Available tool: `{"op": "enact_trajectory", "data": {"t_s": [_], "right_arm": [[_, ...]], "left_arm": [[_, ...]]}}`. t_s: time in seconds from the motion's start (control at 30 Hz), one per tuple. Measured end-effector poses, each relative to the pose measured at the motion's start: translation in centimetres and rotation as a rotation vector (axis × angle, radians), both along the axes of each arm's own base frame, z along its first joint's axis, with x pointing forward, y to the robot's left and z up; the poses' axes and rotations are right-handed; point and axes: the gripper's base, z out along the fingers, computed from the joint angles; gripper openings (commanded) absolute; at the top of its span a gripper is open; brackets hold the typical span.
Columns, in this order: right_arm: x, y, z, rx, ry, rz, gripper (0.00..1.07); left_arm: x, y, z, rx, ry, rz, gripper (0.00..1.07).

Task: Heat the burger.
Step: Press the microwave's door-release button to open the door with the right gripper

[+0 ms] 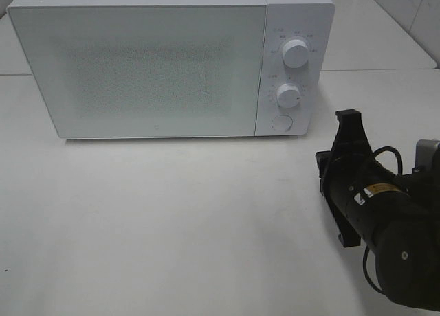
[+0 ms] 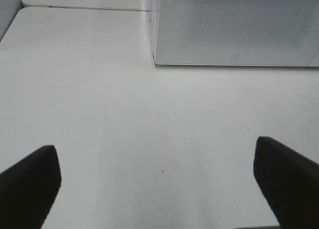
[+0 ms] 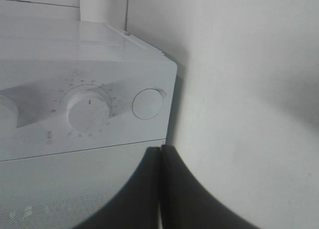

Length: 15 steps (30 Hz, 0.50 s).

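Facing round button of microwave | right pincer closed tight, near it | left pincer spread wide over table

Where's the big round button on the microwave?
In the high view, the round button sits at the bottom right of the microwave, just below the lower knob and left of the right pincer.

The microwave looks glossy white plastic, its door finely speckled; the table is smooth matt white; the right gripper matt black.
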Motion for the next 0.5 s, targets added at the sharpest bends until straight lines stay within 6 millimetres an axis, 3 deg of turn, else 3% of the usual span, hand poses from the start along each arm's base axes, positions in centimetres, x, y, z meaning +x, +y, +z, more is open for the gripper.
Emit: {"op": "enact_trajectory", "data": {"t_s": [0.3,0.5], "right_arm": [[1.5,1.7,-1.1,0.044,0.004,-0.013,0.0],[3.6,2.1,-1.6,0.09,0.053,-0.016,0.0]], "left_arm": [[0.0,0.0,0.0,0.0,0.0,0.0,0.98],[0.0,0.0,0.0,0.0,0.0,0.0,0.98]]}}
